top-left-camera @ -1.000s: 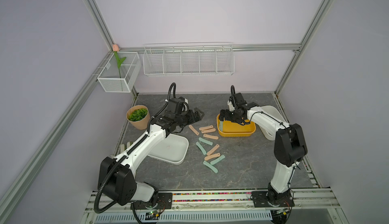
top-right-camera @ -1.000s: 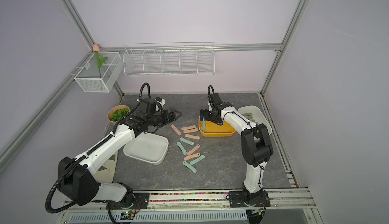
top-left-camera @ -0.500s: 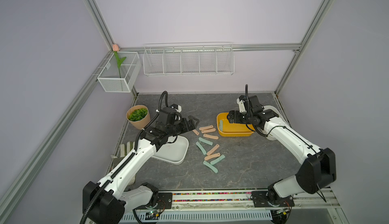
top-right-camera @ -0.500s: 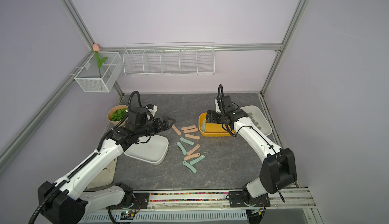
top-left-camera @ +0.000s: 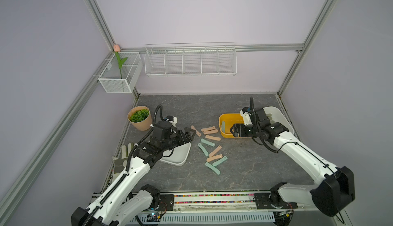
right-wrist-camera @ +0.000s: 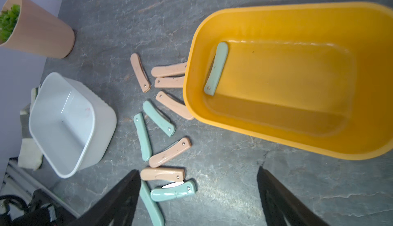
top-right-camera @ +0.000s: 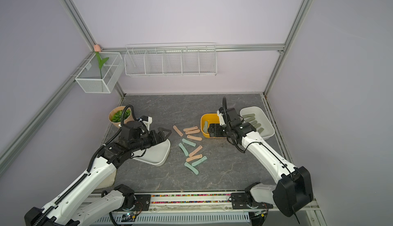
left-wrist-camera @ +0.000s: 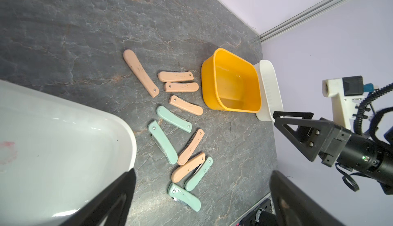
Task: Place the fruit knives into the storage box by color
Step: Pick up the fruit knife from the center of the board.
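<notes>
Right wrist, mint knife (right-wrist-camera: 216, 68) folded, rounded ends

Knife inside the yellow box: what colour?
The knife is mint-teal, clearest in the right wrist view.

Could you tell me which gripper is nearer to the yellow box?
Right. The right gripper hangs right beside the yellow box; the left gripper sits beyond the loose knives.

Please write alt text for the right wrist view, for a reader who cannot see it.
A yellow tub holds one mint-teal folded knife. Beside it, six peach knives and four mint-teal knives lie scattered on the grey table, with a white tub beyond them. The right tool hangs open above, holding nothing.
</notes>
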Controlling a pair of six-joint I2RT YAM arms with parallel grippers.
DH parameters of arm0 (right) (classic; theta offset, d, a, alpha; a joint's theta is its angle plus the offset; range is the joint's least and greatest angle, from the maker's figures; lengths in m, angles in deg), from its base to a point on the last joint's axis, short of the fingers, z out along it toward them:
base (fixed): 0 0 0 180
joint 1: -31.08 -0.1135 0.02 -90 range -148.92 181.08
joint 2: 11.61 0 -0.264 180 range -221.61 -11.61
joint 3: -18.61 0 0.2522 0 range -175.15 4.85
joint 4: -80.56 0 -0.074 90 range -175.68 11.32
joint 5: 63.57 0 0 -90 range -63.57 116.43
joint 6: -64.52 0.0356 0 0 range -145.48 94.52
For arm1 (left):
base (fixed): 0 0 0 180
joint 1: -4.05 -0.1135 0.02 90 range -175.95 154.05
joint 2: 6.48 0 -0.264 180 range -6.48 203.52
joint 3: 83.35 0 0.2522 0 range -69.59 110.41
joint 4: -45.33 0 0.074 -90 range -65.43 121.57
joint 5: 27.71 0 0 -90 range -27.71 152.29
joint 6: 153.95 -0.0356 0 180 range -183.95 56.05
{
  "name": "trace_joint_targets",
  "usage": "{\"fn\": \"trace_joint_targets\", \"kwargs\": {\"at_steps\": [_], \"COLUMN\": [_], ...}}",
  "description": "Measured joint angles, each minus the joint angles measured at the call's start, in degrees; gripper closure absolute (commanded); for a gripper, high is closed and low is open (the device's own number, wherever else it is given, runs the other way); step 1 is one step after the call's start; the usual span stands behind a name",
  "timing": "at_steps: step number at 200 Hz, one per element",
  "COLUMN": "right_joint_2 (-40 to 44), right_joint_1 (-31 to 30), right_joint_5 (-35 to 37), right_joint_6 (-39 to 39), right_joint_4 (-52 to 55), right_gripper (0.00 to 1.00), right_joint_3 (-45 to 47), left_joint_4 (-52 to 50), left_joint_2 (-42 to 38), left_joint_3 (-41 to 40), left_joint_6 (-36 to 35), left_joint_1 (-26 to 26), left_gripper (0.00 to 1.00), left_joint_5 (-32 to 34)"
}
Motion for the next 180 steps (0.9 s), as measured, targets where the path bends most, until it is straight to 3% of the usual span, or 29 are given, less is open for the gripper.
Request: {"fn": "trace_joint_targets", "kwargs": {"at_steps": [20, 44, 73, 115, 180], "right_joint_2": [1.3, 1.8, 1.2, -5.7, -20.1], "right_joint_1": [-3.7, -12.2, -22.3, -33.6, -41.9], "right_joint_5": [-0.9, 0.0, 5.0, 13.0, 20.0], "right_joint_6": [0.0, 0.1, 0.3, 1.0, 1.1], "right_joint_4": [-0.6, -1.0, -0.3, -0.1, 0.5], "right_gripper": [0.11, 0.11, 0.11, 0.0, 0.14], "right_joint_3": [4.3, 9.0, 11.0, 10.8, 4.0], "left_joint_4": [-0.2, -0.6, -0.5, 0.8, 1.8], "left_joint_2": [-1.0, -1.6, -2.2, -2.0, -0.2], "left_joint_3": [-1.5, -2.1, -2.1, -2.3, -2.3], "left_joint_6": [0.3, 0.6, 0.9, 1.7, 1.9], "left_joint_1": [0.0, 0.0, 0.0, 0.0, 0.0], "left_gripper": [0.01, 0.01, 0.01, 0.01, 0.01], "left_joint_5": [0.0, 0.2, 0.4, 0.4, 0.4]}}
